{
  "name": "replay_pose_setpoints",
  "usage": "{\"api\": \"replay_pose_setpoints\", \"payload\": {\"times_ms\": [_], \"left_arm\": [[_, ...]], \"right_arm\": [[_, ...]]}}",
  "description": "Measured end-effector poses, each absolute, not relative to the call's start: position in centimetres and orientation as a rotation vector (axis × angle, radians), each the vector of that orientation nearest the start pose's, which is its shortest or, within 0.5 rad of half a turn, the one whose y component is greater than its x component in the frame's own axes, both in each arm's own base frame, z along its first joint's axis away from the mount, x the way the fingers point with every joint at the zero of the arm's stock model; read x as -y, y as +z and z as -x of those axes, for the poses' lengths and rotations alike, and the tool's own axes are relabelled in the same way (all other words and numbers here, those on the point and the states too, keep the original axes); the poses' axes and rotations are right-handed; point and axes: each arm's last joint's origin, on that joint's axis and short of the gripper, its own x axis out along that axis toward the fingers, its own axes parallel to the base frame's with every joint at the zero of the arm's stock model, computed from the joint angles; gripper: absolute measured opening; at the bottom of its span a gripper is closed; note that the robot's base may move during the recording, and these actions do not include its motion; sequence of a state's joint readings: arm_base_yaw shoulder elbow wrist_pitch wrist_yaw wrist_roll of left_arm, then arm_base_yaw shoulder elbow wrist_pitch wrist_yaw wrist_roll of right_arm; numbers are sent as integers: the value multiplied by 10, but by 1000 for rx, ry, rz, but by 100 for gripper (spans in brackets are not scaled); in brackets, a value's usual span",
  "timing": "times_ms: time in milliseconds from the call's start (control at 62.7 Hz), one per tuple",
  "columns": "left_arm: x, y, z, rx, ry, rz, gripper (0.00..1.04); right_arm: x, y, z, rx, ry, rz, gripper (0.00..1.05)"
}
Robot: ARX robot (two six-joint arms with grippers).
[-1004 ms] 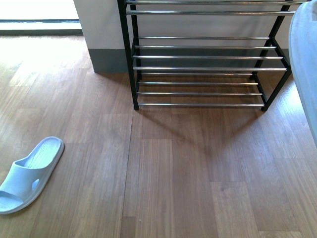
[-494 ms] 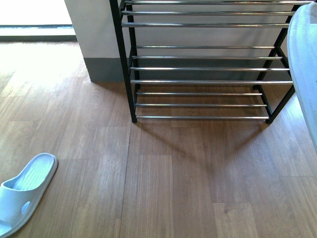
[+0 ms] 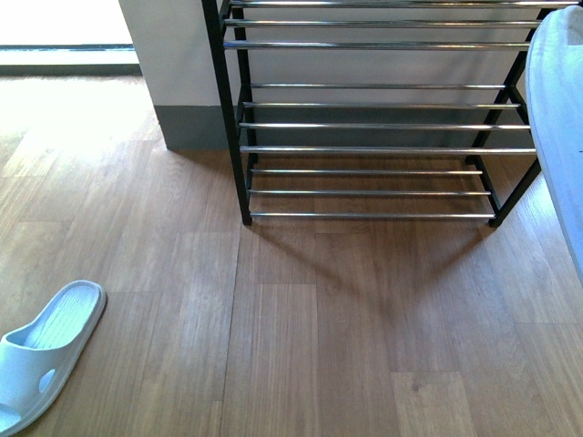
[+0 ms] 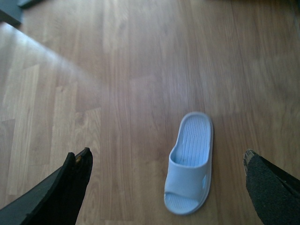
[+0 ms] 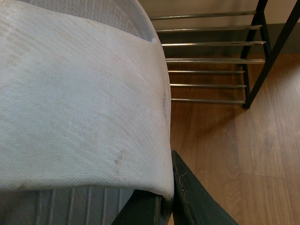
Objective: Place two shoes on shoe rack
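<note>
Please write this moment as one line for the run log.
left gripper: open, above floor slide | right gripper: shut on held slide | shoe rack: no shoes on visible tiers

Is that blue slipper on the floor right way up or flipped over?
Right way up. The slide lies flat on the wooden floor, its ribbed footbed and strap facing upward in the left wrist view.

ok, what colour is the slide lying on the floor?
Pale blue all over. The slide shows best in the left wrist view.
</note>
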State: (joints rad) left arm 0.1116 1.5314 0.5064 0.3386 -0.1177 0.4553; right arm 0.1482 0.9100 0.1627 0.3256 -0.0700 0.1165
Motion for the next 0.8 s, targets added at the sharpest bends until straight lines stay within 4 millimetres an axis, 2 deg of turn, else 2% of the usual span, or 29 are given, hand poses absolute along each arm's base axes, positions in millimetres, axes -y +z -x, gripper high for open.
{"api": "replay_pose_setpoints", "payload": {"times_ms": [48,128,239,430,542,797], "left_arm": [[-33,115,-276,-784,9,-485,95],[-31,73,-313,-908,-129,-654,95],[-31,25,-331,-1013,-271,-859,95],[-33,-44,-333,-1148,-571,-1164,95],[-36,-73,-328,-1231,-703,-1197,95],[-54,-113,-324,-1287,-770,-1319,95]], "right_arm": [[-27,150,-164,-434,191,-98,2],[-27,150,-164,-434,191,-98,2],[-27,150,-164,-434,191,-98,2],[-27,150,-164,-434,191,-98,2],[-27,150,-164,-434,191,-98,2],[-27,150,-164,-434,191,-98,2]]}}
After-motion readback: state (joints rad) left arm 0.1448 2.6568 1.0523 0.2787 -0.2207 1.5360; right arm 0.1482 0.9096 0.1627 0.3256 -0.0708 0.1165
